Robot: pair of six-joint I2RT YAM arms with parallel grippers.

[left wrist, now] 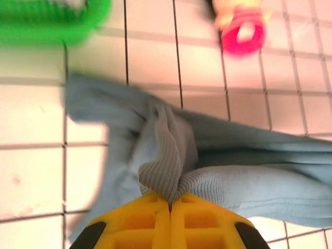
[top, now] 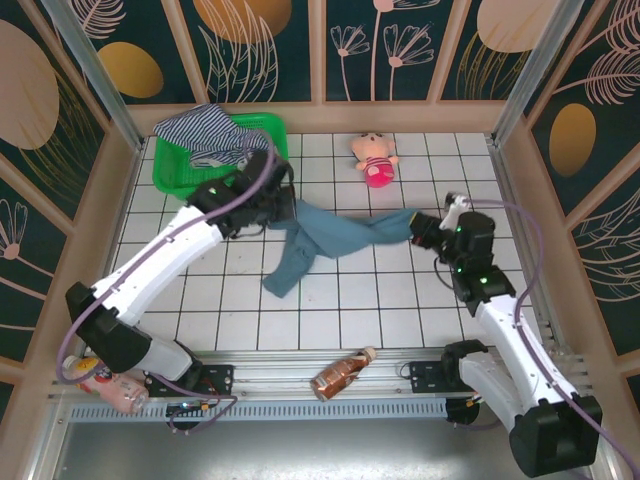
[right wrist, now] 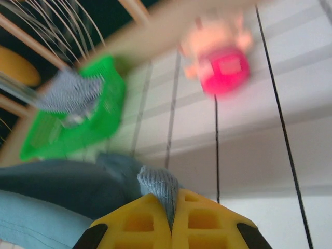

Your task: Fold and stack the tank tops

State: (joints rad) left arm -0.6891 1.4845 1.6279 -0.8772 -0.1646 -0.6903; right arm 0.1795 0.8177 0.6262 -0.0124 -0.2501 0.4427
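Teal tank top [top: 345, 237] stretched between left hand [left wrist: 170, 202], right hand [right wrist: 174, 205]; both pinching it.

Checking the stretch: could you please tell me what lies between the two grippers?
The teal tank top spans it, pinched at one end by the left gripper and at the other by the right gripper; the top view shows this.
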